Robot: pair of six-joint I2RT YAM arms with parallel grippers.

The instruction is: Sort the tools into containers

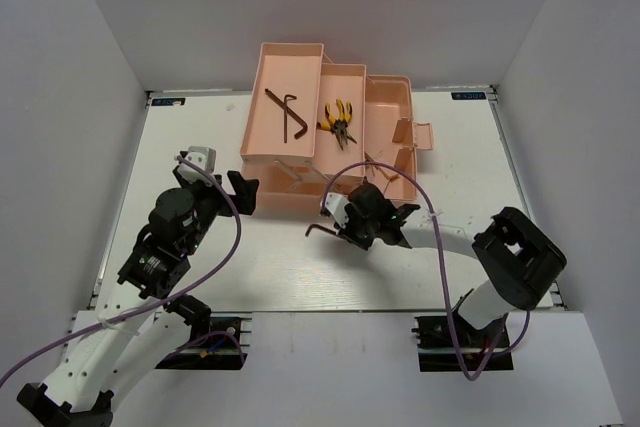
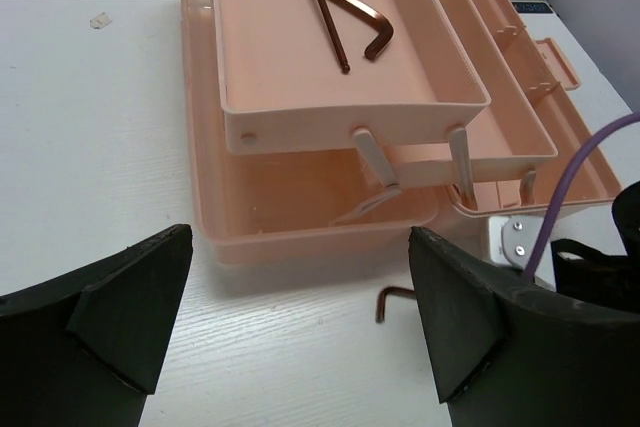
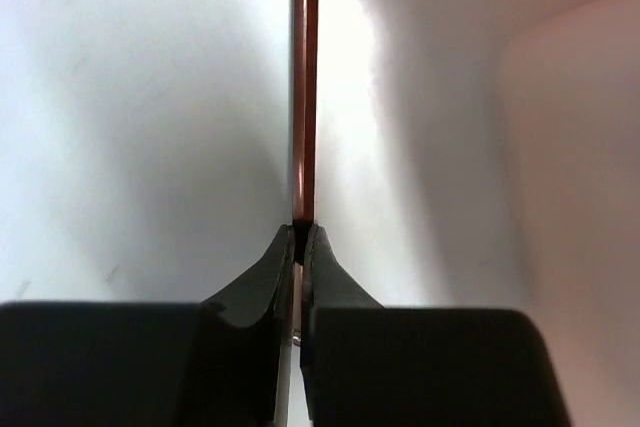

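Right wrist view: the brown hex key (image 3: 303, 97) is pinched by the right gripper (image 3: 300, 245), long axis straight out from the jaws, beside the toolbox (image 3: 575, 197) wall; the left gripper (image 2: 300, 297) is spread.

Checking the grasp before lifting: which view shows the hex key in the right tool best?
Right wrist: the hex key runs up the frame, pinched in the shut right tool. Top external shows only its bent end sticking out of the tool; left wrist shows that end before the toolbox.
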